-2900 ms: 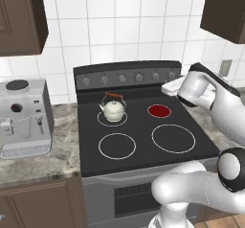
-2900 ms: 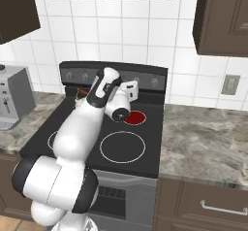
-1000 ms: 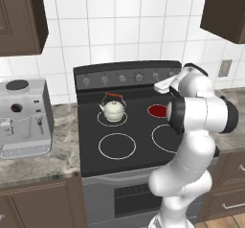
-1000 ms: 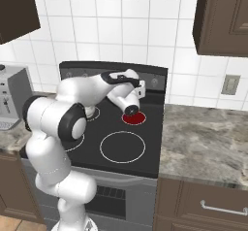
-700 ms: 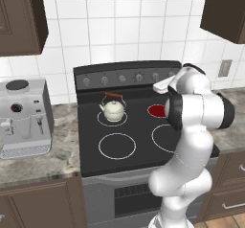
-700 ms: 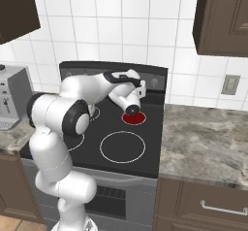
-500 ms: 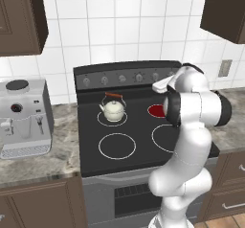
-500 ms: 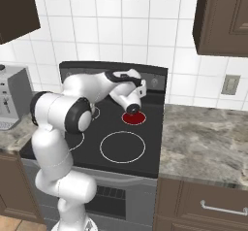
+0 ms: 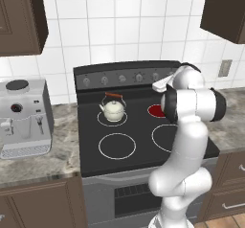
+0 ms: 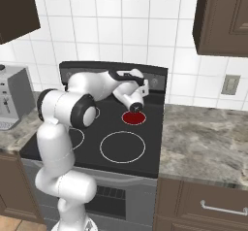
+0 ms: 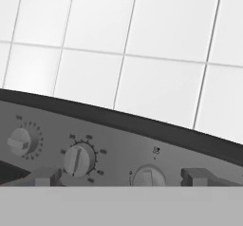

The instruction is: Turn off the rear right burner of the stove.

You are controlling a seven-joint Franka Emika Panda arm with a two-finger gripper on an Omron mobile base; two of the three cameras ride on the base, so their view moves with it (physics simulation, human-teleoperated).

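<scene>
The stove (image 9: 124, 126) is a black glass-top range with a grey back panel (image 9: 124, 77) that carries a row of knobs. Its rear right burner (image 9: 155, 110) glows dark red and also shows in the right base view (image 10: 133, 118). My gripper (image 11: 122, 177) is open and hangs just in front of the panel, above and behind the red burner. In the hand view one finger (image 11: 45, 176) rises at the left and the other at the right. Between them lie a dial knob (image 11: 78, 159) and a rounder knob (image 11: 148, 176). Nothing is held.
A cream kettle (image 9: 114, 108) stands on the rear left burner. A silver coffee machine (image 9: 21, 117) sits on the left counter. The two front burners (image 9: 117, 145) are unlit rings. A stone counter (image 10: 203, 133) lies to the right, with the hood and dark cabinets overhead.
The arm has folded upright over the stove's right side. The hand has crept a little further toward the back panel's knobs. The burner still glows.
</scene>
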